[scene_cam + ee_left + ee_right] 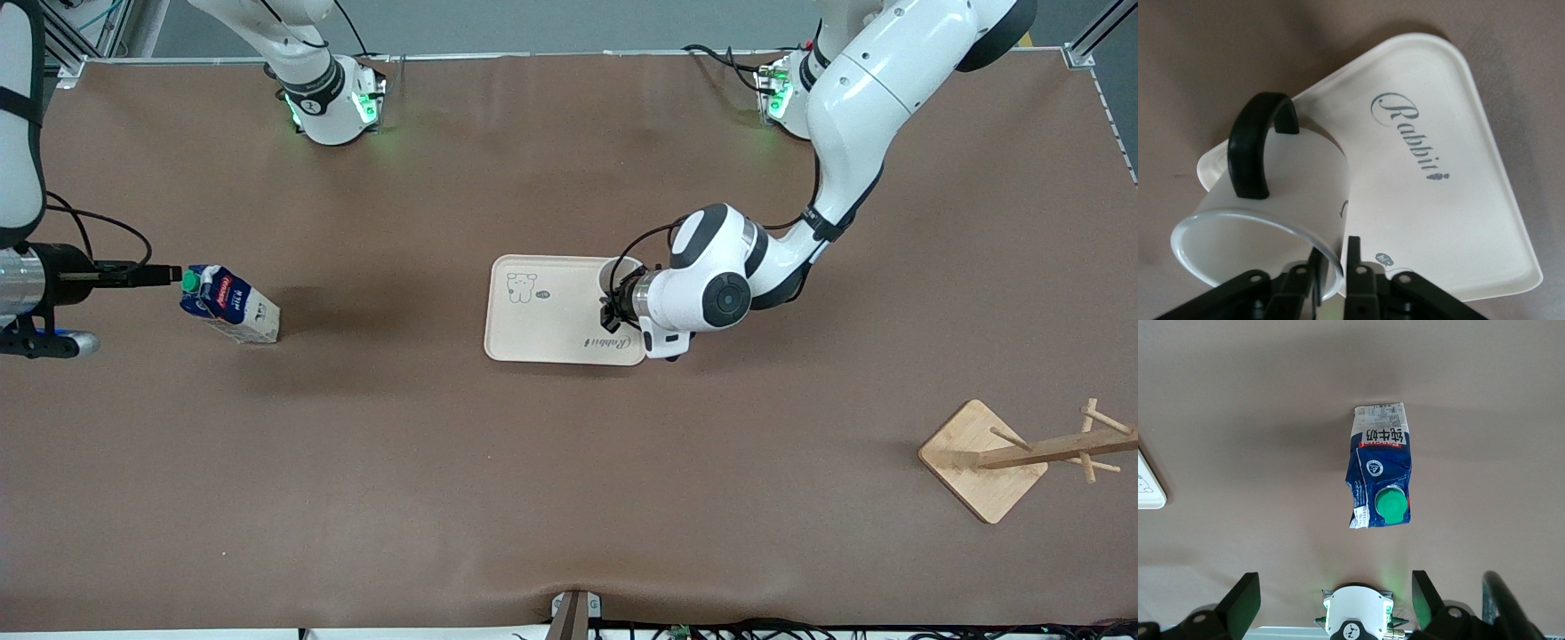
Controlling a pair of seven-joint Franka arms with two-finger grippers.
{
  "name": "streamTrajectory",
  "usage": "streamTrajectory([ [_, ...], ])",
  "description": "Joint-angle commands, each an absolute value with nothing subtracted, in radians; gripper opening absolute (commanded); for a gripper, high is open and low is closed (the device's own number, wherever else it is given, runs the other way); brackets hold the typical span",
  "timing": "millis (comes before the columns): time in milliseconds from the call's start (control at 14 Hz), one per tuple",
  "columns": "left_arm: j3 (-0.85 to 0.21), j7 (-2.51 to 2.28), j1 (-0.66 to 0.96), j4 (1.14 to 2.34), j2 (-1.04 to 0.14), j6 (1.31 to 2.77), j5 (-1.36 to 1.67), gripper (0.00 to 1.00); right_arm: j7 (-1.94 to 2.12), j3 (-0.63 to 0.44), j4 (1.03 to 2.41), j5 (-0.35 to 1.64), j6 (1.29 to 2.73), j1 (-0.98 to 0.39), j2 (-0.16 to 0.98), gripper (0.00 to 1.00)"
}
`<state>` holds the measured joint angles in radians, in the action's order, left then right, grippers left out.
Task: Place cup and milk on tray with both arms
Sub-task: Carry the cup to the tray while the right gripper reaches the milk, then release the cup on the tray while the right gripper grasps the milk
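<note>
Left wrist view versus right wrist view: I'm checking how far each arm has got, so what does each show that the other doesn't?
Only the left wrist view shows the cup on the tray, its rim between the left gripper's opening fingers, with the black handle and the "Rabbit" lettering plain.

Only the right wrist view shows the milk standing on the table, untouched, with the right gripper open above it, and the right arm's base.

Both show the brown table and at least a corner of the tray.
</note>
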<state>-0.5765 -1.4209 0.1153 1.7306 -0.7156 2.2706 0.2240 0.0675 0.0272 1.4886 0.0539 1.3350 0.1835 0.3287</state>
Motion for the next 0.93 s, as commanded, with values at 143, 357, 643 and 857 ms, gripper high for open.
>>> streamTrajectory([
  [143, -0.566, -1.474, 0.121, 1.648, -0.698, 2.263, 0.216, 1.0, 0.049, 0.038, 1.574, 0.06, 1.345, 0.21, 0.327, 0.98],
  [357, -0.545, -1.479, 0.103, 1.599, -0.625, 2.218, 0.171, 1.0, 0.049, 0.038, 1.708, 0.054, 1.482, 0.216, 0.269, 1.0],
  [643, -0.493, -1.476, 0.088, 1.497, -0.552, 2.022, -0.002, 1.0, 0.049, 0.038, 1.902, 0.052, 1.743, 0.225, 0.17, 1.0],
  [857, -0.492, -1.465, 0.034, 1.493, -0.483, 1.89, -0.164, 1.0, 0.051, 0.037, 1.919, 0.034, 1.747, 0.23, 0.152, 1.0],
])
